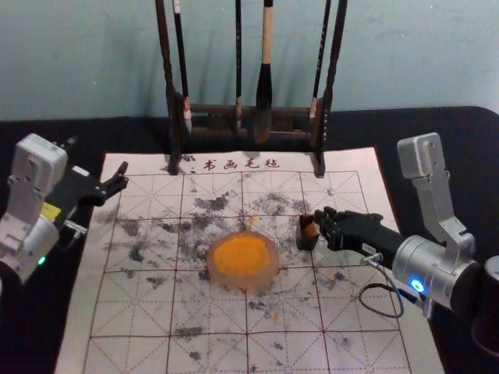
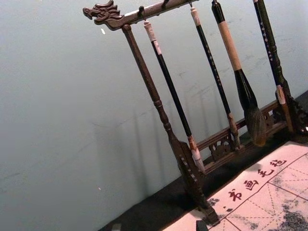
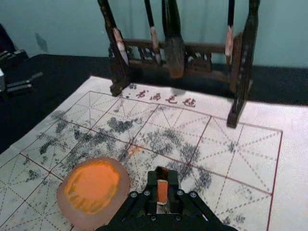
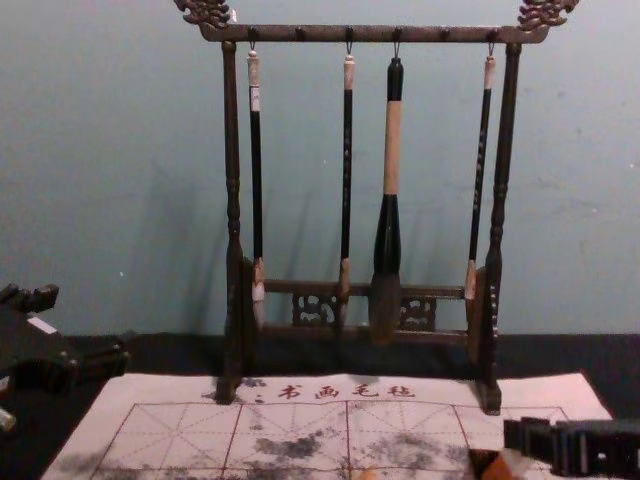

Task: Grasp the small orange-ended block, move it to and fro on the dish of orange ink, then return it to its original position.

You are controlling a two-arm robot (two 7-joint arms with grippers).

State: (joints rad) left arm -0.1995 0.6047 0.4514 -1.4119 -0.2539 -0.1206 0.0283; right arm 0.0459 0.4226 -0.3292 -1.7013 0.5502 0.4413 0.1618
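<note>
A round dish of orange ink (image 1: pixel 273 269) sits on the white mat (image 1: pixel 374 347), which has black smudges. Just right of it, the right gripper (image 1: pixel 320 227) pinches the block (image 1: pixel 306 234), pale with a bright orange part. The left gripper (image 1: pixel 118 179), by the mat's left side, is spread wide. Behind, four brushes (image 1: pixel 265 86) hang on a brown rack (image 1: pixel 173 125).

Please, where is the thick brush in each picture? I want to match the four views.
Head view: thick brush at the top, just right of the middle.
Left wrist view: thick brush between two thin brushes.
Right wrist view: lower part of the thick brush, again between two thin brushes.
Chest view: thick brush right of the middle.
Shared landmark: the rack.
</note>
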